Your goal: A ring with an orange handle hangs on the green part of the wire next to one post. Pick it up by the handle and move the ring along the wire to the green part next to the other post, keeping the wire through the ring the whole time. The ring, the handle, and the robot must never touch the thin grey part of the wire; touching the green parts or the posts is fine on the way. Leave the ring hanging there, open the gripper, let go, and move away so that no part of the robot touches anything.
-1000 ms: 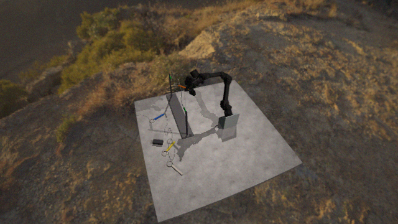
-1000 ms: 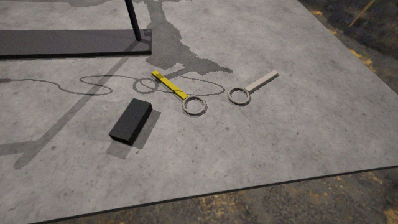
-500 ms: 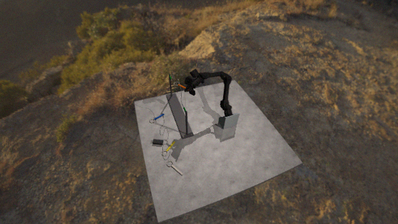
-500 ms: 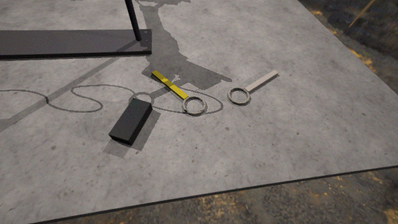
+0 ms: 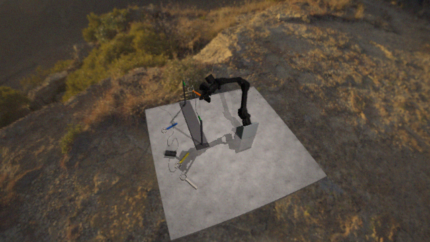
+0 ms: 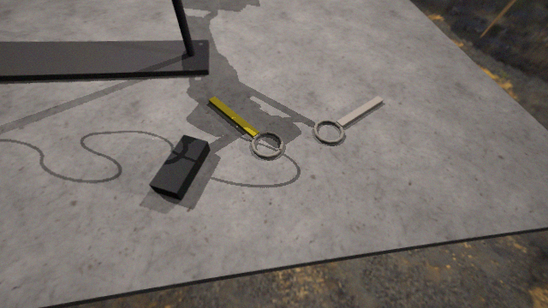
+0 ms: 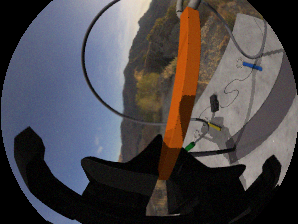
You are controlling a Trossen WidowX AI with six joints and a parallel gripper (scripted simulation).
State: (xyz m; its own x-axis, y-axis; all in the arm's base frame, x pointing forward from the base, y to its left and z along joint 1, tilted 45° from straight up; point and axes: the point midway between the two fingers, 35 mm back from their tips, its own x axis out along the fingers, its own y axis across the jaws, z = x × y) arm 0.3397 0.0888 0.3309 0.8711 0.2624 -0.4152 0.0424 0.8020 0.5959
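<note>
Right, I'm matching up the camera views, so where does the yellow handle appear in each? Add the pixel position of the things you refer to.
Top: the yellow handle [image 5: 184, 158] [image 6: 233, 116] [image 7: 214, 127] is left of centre, below the middle.
Exterior: upper middle.
Wrist: right side, below the middle.
Shared landmark: the black block [image 5: 170, 153] [image 6: 181, 168] [image 7: 214, 103].
</note>
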